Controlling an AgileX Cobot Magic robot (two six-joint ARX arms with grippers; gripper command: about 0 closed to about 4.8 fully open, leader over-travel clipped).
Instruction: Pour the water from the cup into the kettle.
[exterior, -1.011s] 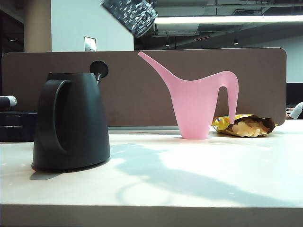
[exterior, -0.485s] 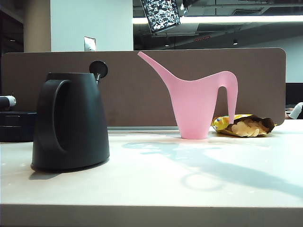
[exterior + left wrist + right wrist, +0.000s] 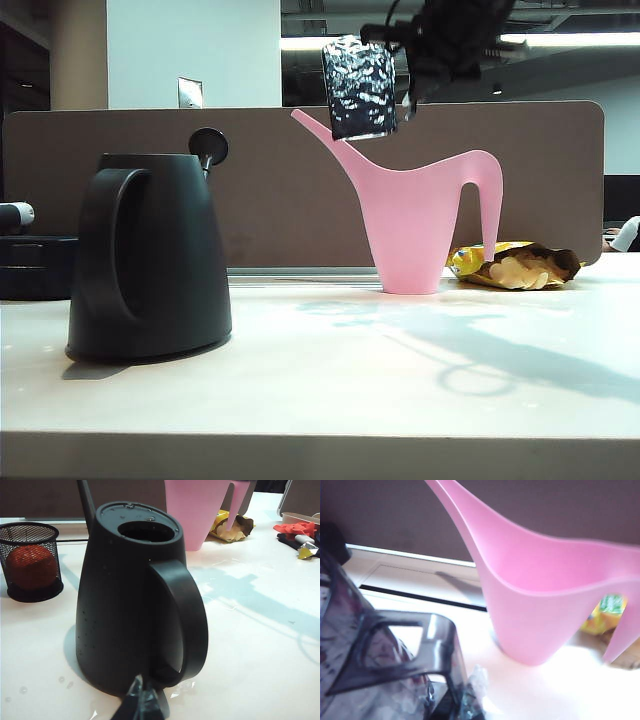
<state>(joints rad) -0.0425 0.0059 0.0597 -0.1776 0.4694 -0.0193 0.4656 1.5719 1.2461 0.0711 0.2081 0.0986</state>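
The right gripper (image 3: 415,75) hangs high above the table (image 3: 330,390), clenched on the handle of the cup (image 3: 359,88) — a dimpled dark purple mug held nearly upright at about twelve o'clock in the exterior view. Below it stands a pink watering can (image 3: 415,225). The kettle (image 3: 150,260) sits at nine o'clock. The left gripper (image 3: 142,707) rests low beside the kettle's handle — it is closed.

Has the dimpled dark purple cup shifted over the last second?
Yes. The translucent dimpled purple cup, held in the right pincer, came down and rightward, now hanging beside the pink plastic watering can's spout.
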